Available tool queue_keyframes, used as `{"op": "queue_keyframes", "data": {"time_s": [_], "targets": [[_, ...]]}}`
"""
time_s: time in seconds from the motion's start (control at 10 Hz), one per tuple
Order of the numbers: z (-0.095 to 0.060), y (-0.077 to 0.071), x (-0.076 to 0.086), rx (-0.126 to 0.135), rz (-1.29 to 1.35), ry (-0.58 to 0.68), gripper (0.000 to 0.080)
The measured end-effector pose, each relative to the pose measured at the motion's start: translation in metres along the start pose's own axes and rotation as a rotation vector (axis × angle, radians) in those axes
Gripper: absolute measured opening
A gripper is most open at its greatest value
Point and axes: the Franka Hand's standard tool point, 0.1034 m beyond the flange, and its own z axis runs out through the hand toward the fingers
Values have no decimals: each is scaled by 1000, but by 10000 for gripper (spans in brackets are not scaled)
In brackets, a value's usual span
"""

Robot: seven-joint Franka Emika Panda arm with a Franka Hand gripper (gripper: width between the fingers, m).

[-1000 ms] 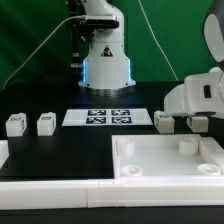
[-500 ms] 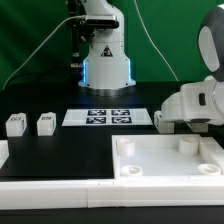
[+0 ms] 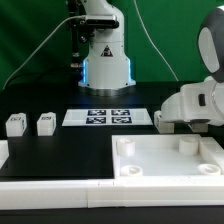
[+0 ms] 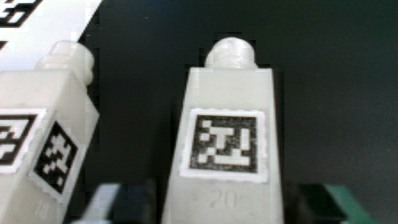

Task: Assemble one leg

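In the wrist view a white leg (image 4: pixel 228 140) with a black-and-white tag lies on the black table between my gripper's (image 4: pixel 226 206) fingers. The jaws stand open, with a dark gap on each side of the leg. A second leg (image 4: pixel 45 130) lies close beside it. In the exterior view my gripper (image 3: pixel 187 121) is low over the table at the right, just behind the white tabletop (image 3: pixel 165 165). One leg (image 3: pixel 160 119) peeks out at the hand's left edge. Two more legs (image 3: pixel 15 123) (image 3: pixel 45 122) stand at the exterior view's left.
The marker board (image 3: pixel 108 117) lies in the middle in front of the robot base (image 3: pixel 106 60). A white strip runs along the table's front edge (image 3: pixel 60 190). A white block (image 3: pixel 3 152) sits at the far left edge.
My gripper has come down over the legs at the right, hiding part of the one that showed under the hand a second ago. It has held still for the last half second.
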Motion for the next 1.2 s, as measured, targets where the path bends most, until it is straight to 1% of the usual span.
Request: {"op": "queue_keyframes", "data": {"time_s": [0.1,1.0,1.1,1.2], "targets": [[0,0,0,0,0,0,295],[-1,0,0,2,-2,2,295],[-12,3,-2,10,-1,21,295],[-28,6,-9,16,1,50,295]]}}
